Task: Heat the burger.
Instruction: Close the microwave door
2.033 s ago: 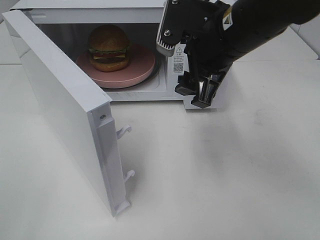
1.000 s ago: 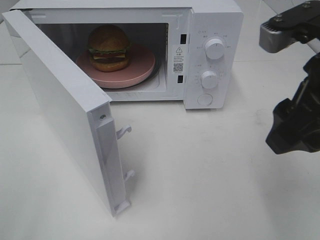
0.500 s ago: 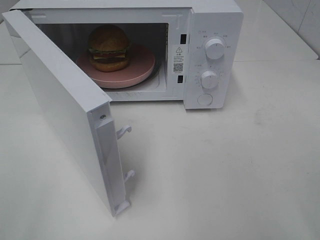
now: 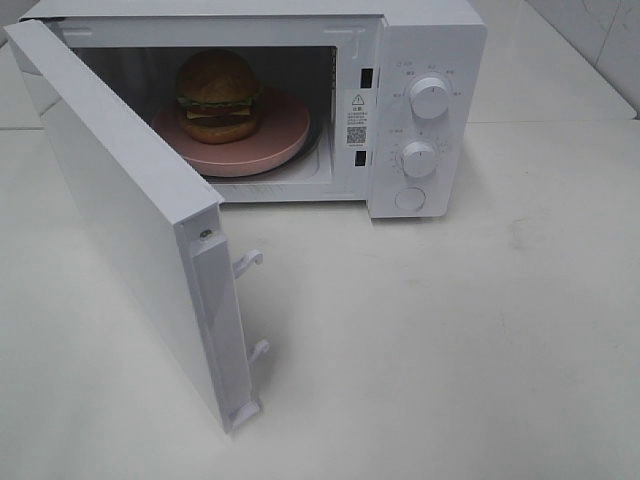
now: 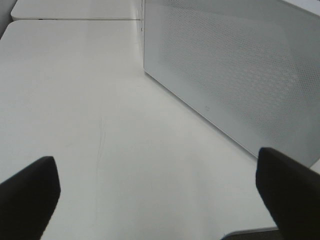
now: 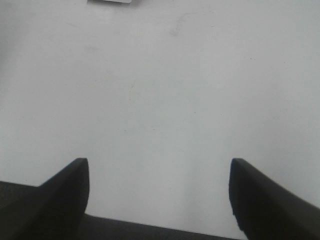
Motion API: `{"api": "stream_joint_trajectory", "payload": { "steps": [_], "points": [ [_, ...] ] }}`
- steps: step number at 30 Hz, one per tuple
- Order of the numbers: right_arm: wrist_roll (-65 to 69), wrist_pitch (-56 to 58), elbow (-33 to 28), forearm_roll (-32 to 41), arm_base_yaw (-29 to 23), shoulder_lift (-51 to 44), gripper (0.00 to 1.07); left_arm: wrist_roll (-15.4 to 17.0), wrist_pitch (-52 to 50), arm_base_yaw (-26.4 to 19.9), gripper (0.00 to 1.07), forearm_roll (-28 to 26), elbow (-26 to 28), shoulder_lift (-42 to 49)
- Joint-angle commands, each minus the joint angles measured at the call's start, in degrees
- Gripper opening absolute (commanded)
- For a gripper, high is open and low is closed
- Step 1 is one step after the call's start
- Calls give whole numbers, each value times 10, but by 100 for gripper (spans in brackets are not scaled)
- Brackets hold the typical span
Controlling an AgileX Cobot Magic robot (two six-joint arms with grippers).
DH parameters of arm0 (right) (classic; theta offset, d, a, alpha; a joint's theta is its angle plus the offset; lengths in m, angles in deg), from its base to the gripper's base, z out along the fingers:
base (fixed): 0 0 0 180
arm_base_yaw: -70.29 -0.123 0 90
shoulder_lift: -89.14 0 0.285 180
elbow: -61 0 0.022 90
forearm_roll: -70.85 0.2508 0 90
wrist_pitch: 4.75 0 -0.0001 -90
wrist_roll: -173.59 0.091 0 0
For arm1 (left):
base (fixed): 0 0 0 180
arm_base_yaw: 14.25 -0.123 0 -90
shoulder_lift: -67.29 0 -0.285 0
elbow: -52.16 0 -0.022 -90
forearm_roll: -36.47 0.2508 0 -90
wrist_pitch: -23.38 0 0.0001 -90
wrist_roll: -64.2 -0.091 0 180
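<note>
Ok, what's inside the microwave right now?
The burger sits on a pink plate in the open microwave. The plate hides the floor beneath it, and the door covers the cavity's near left corner.

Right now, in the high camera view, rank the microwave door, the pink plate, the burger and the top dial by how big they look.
1. microwave door, though nearness to the camera enlarges it
2. pink plate
3. burger
4. top dial
</note>
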Motion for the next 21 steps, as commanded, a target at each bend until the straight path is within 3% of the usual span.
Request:
{"api": "stream_joint_trajectory", "payload": {
  "steps": [1,10,12,21],
  "points": [
    [-1,-10,-30,9,21,-53,76,-1,1,2,100,-2,-1,1],
    [-4,-11,-49,18,56,-169,76,-1,1,2,100,-2,-1,1],
    [-6,-11,-49,18,85,-231,76,-1,1,2,100,-2,-1,1],
    [-17,-11,-49,25,95,-245,76,-1,1,2,100,-4,-1,-1]
  ]
}}
